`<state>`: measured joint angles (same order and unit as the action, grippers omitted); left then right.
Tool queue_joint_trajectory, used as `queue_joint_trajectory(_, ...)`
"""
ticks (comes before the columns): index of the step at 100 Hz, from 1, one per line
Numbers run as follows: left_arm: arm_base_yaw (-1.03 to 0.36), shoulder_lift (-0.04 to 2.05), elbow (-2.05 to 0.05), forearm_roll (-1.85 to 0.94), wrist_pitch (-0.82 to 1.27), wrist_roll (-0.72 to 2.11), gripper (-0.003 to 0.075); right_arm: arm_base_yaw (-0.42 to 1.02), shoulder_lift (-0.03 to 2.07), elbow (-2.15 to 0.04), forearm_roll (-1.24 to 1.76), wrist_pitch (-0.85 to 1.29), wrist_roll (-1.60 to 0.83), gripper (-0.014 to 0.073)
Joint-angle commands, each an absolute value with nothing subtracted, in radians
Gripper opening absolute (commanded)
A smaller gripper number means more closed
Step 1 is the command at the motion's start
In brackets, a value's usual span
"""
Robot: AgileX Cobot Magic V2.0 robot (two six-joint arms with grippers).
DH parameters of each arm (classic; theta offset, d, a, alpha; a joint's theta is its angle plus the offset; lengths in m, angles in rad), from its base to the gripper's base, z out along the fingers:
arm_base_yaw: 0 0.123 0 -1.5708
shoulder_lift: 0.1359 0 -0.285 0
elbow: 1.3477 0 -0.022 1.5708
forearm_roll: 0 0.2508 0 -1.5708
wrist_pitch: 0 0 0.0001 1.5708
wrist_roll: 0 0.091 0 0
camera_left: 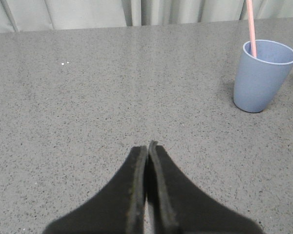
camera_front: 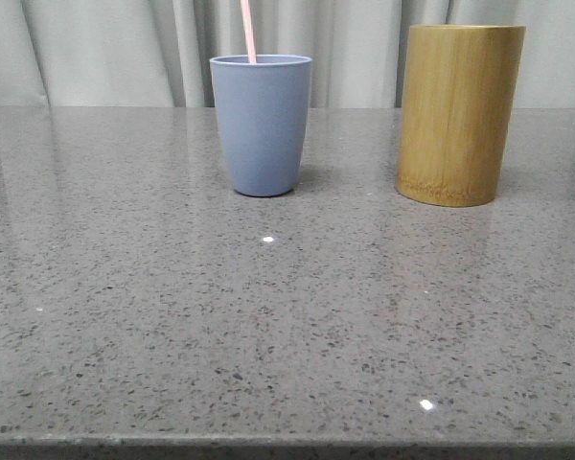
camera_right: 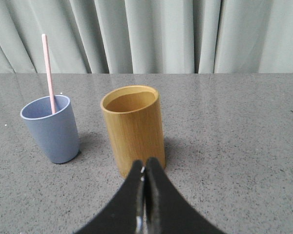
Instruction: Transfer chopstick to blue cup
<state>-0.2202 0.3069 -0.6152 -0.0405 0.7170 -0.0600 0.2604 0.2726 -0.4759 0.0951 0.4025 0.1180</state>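
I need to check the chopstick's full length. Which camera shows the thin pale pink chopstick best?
The right wrist view: the thin pale pink chopstick shows from its top end down to where it leans on the rim of the light blue-grey tapered cup. In the front view and the left wrist view its top is cut off by the frame.

The chopstick (camera_front: 248, 31) runs off the front view's top edge, and its lower end is hidden inside the blue cup (camera_front: 262, 125). The bamboo cylinder (camera_right: 133, 129) has its base partly covered by the right end effector (camera_right: 144, 168).
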Motion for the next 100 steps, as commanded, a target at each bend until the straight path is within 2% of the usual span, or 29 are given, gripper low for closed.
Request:
queue_joint_trajectory(1,-0.218,0.276,-0.612,-0.042,0.632,-0.071,-0.0019,0.256,0.229,-0.477,0.088,0.343,0.112,-0.0059)
queue_joint_trajectory(25,-0.220,0.185,-0.564,-0.042,0.634,-0.071,-0.0019,0.256,0.166,-0.459,0.088,0.349,0.112,-0.0059)
queue_joint_trajectory(100,-0.220,0.183,-0.564,-0.042,0.634,-0.071,-0.0019,0.256,0.166,-0.459,0.088,0.349,0.112,-0.0059)
